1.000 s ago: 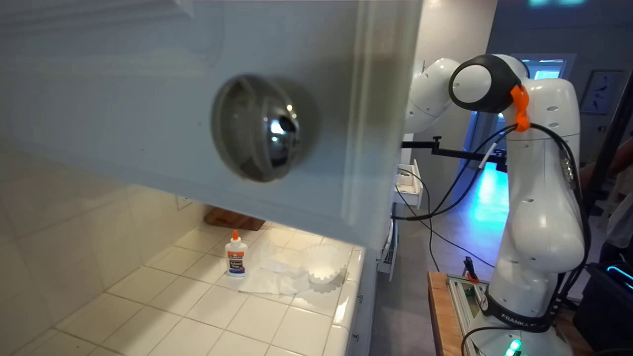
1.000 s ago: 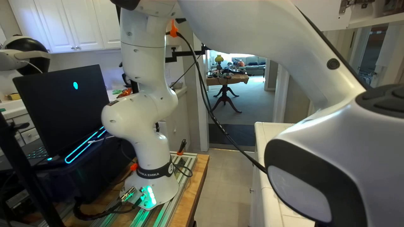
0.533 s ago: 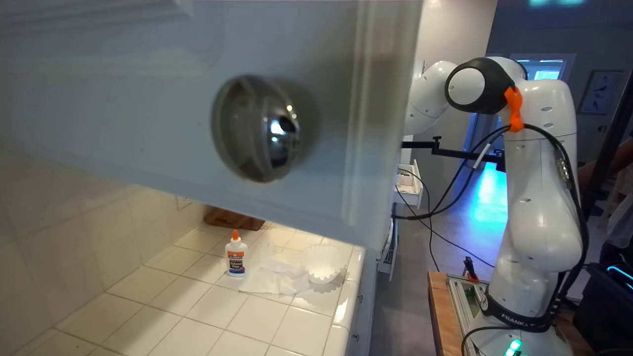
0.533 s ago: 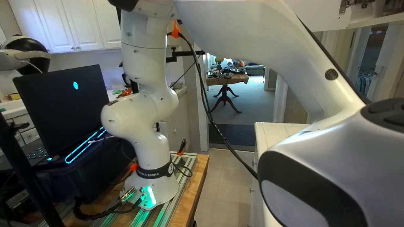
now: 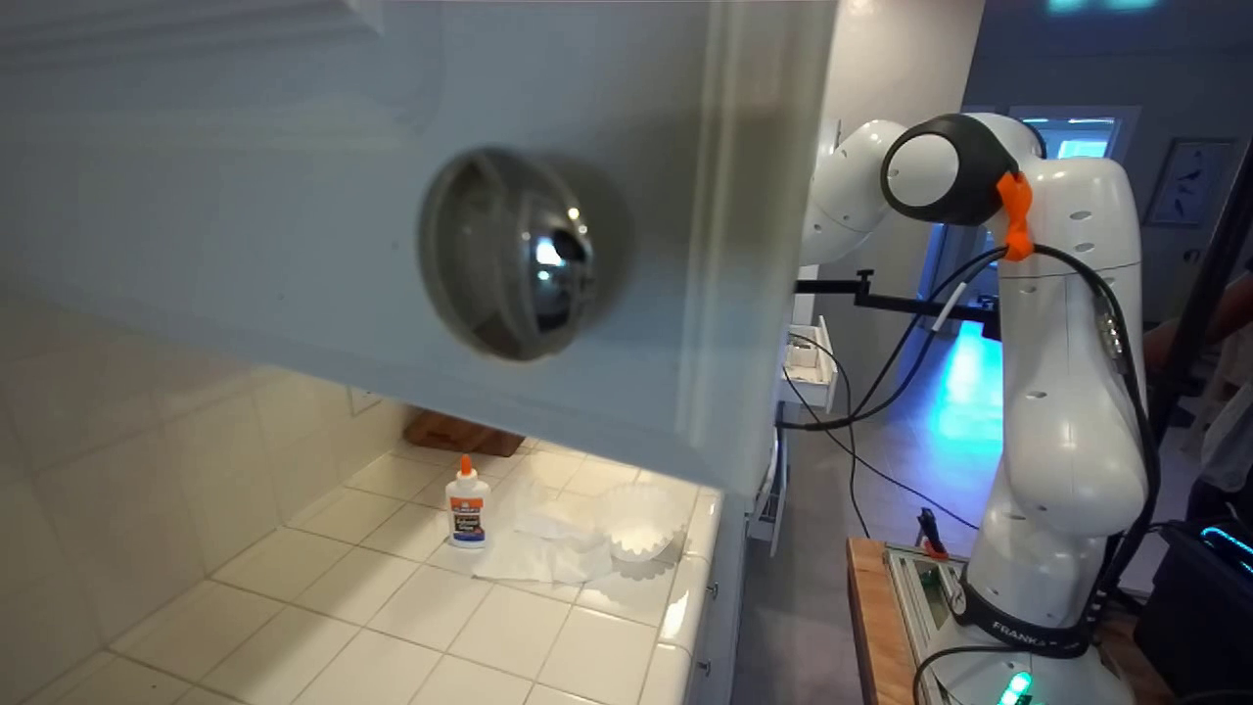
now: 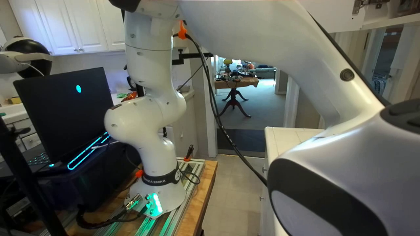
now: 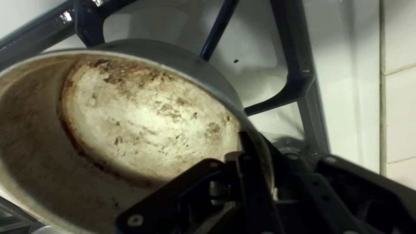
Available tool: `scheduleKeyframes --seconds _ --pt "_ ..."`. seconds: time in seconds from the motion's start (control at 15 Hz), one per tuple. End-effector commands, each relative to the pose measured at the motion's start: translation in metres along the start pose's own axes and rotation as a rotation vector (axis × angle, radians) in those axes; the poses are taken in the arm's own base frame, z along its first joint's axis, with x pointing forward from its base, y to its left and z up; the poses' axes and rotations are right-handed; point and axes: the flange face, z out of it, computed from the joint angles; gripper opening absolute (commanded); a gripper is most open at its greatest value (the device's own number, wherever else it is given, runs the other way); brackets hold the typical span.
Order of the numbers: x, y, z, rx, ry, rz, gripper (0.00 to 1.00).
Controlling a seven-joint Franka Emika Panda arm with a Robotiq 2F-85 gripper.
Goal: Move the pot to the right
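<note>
- The roundish, shallow, dull-grey metal pot [image 7: 146, 123], its inside stained cream and brown, is over a dark, glossy metal burner grate [image 7: 313, 117] on a white stovetop [image 7: 338, 84]; whether its base bears on the bars or is slightly lifted, I cannot tell.
- The black two-fingered gripper [image 7: 256, 139] comes in from the lower right of the wrist view and appears to pinch the pot's wall: one of the dark fingers [image 7: 252, 175] is inside the rim, its mate outside, the metal between them.
- The coming move turns on this: the pot lies almost wholly to the left of the fingertips in the wrist view. Its mouth shows as a long oval (perhaps only the slant of the camera) running from upper left to lower right, and the grip is near the lower-right end.
- With the bulk off to one side of the hold, I judge that the pot could swing or tip about the pinch; a slow, level shift looks safest, and a low drag might catch the bars.
- A cream tiled counter [image 7: 399, 113] lies beyond the grate at that view's right edge; whether that is the task's "right", I cannot tell.
- The pot shows in neither exterior view; the white jointed robot arm [image 5: 1067, 411] is the only one to do the moving.
</note>
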Motion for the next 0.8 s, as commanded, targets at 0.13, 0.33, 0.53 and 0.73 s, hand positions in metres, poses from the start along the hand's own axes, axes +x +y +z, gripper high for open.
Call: scheduleKeyframes --seconds 0.13,0.33,0.53,0.73 --pt "0.014 0.0 -0.003 -0.008 0.009 0.007 0.54" --pt "0.016 -0.002 -0.008 -0.005 0.021 0.008 0.73" --pt "0.017 -0.012 -0.013 0.004 0.025 0.009 0.94" --pt "0.017 -0.025 -0.017 0.0 0.041 -0.001 1.0"
